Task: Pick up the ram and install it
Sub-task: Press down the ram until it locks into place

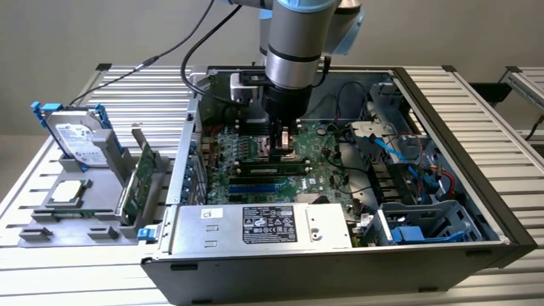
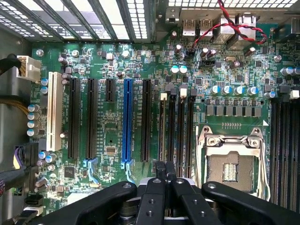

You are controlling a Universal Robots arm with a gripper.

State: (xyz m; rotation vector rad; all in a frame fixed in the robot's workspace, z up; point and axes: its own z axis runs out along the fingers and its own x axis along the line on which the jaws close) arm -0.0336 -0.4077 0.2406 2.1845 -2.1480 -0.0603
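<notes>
The arm reaches down into the open computer case (image 1: 501, 210), its gripper (image 1: 285, 141) pressed shut above the green motherboard (image 1: 255, 143).

From where I stand, the gripper hangs close over the board near the metal processor socket (image 2: 229, 161), fingers (image 2: 164, 176) squeezed together with nothing visibly between them; in the wrist view their black tips sit over the row of dark memory slots (image 2: 176, 126) beside that socket; a ram stick (image 1: 272, 169) lies seated flat across the board just in front of the gripper, a little apart from it; a blue slot (image 2: 127, 122) and a white slot (image 2: 54, 112) run alongside; the power supply (image 1: 264, 226) with its label fills the case's near side; outside, toward the exterior view's left, a grey tray (image 1: 81, 217) holds a silver hard drive (image 1: 76, 137) standing upright and a green card (image 1: 140, 178) on edge.
</notes>
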